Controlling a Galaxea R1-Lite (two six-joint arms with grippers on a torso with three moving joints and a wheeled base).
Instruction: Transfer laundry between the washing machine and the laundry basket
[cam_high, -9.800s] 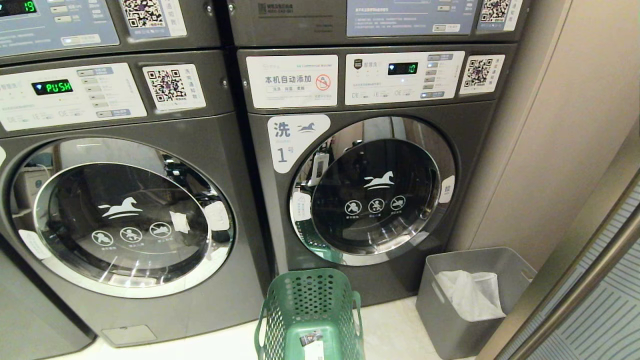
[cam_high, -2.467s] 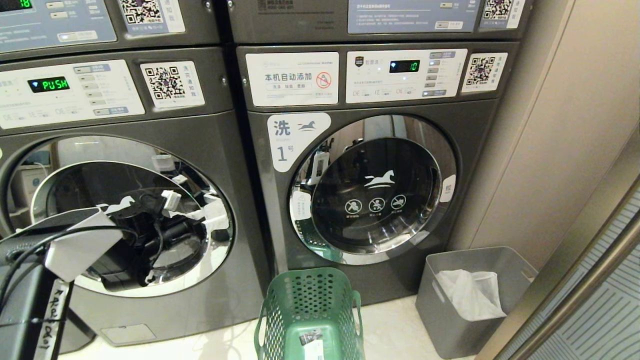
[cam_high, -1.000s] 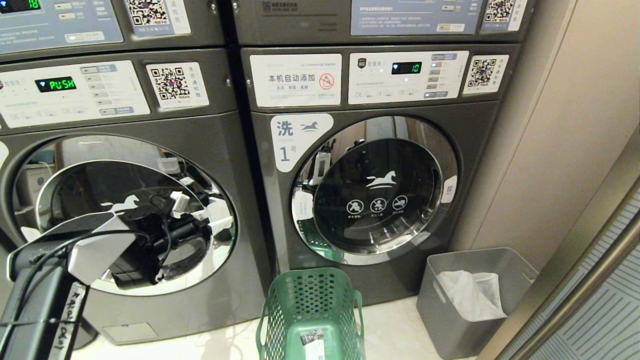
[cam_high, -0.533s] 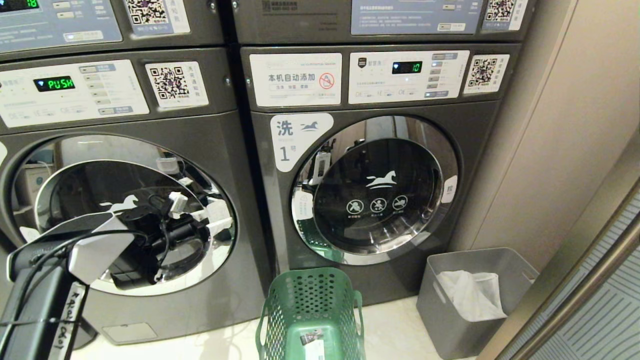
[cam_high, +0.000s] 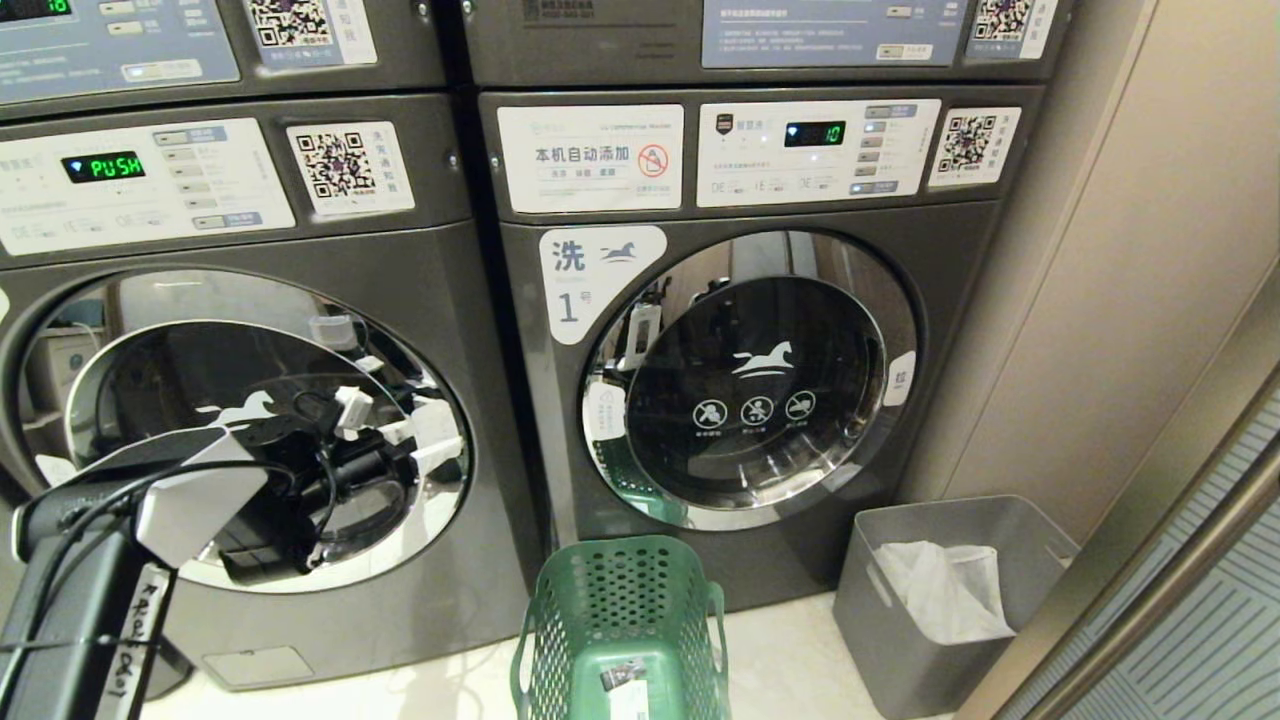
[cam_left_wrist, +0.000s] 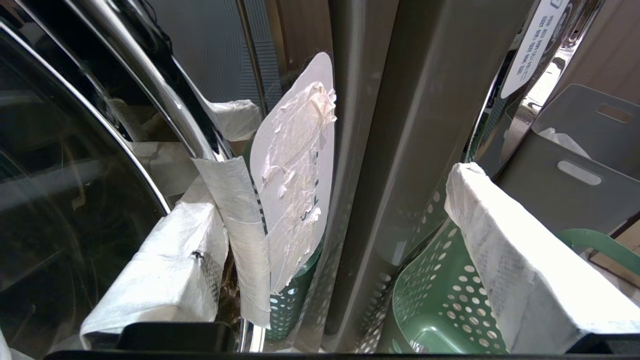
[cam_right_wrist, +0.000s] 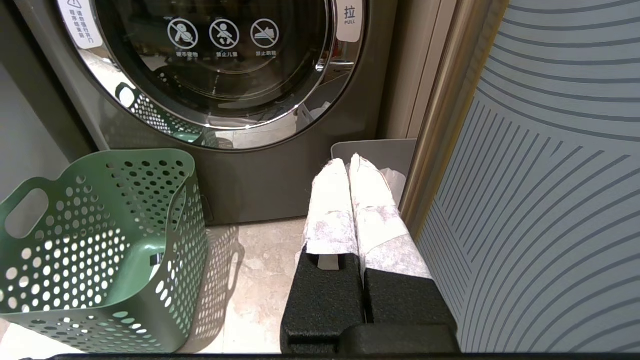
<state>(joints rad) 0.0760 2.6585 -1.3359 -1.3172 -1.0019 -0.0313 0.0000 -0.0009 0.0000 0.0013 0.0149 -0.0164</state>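
Low in the room, two dark grey front-loaders stood side by side on a pale stone floor (cam_high: 440, 680), with more machines stacked above them. At the left, the left washing machine (cam_high: 300, 250) showed "PUSH" on its display, and the left gripper (cam_high: 400, 435) hung at the right-hand rim of its round door, its wrapped fingers (cam_left_wrist: 165, 270) spread wide, one touching the taped chrome ring and nothing grasped. Next came the right washing machine (cam_high: 760, 240), its door (cam_high: 750, 385) closed. Before the seam between the two machines, on the floor, sat the green laundry basket (cam_high: 620, 620), no clothes visible in it. Further right a grey bin (cam_high: 950, 600) held a white bag, against a beige wall (cam_high: 1120, 280). The right gripper (cam_right_wrist: 352, 165) hung low beside a striped panel (cam_right_wrist: 550, 175), fingers pressed together, empty.
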